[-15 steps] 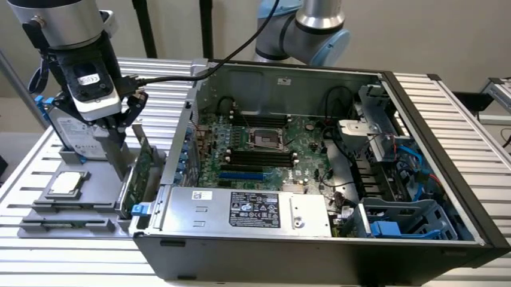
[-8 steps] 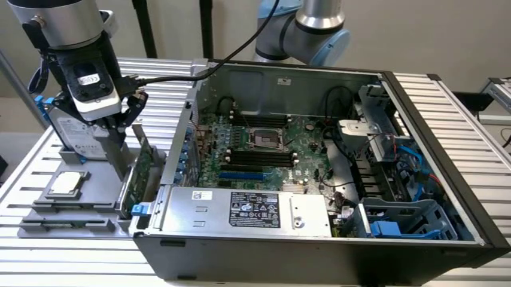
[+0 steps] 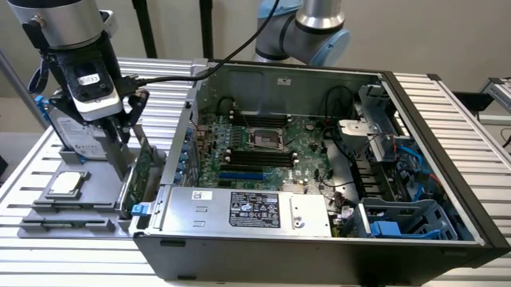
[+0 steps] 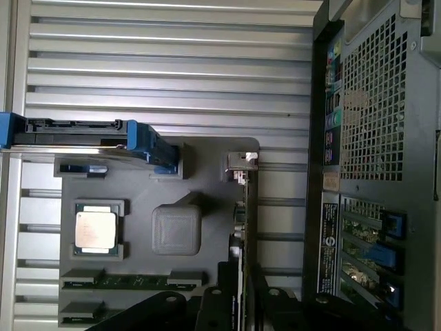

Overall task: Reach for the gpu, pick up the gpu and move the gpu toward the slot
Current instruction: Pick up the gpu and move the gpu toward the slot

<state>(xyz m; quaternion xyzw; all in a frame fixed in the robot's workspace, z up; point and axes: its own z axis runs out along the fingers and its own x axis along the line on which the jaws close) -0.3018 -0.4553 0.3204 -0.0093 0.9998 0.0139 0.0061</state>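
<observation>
Gripper [image 3: 124, 149] down over the gpu [image 3: 145, 162], fingers apart.

I'm seeing the fingers [image 4: 219, 303] spread either side of the gpu [image 4: 241, 227], not clamped. It stands on edge in the grey tray [image 3: 36, 212], along the tray's edge nearest the open computer case [image 3: 319, 251]. Also in the tray [image 4: 207, 179]: the hard drive [image 4: 76, 134] upright, the CPU [image 4: 96, 229] in its pocket, memory sticks [image 4: 134, 279] in their grooves.

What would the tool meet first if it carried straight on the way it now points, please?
Most likely the gpu. The tool points down along the card, which stands on edge in the grey holder tray. How much gap is left between them is hard to judge.
</observation>
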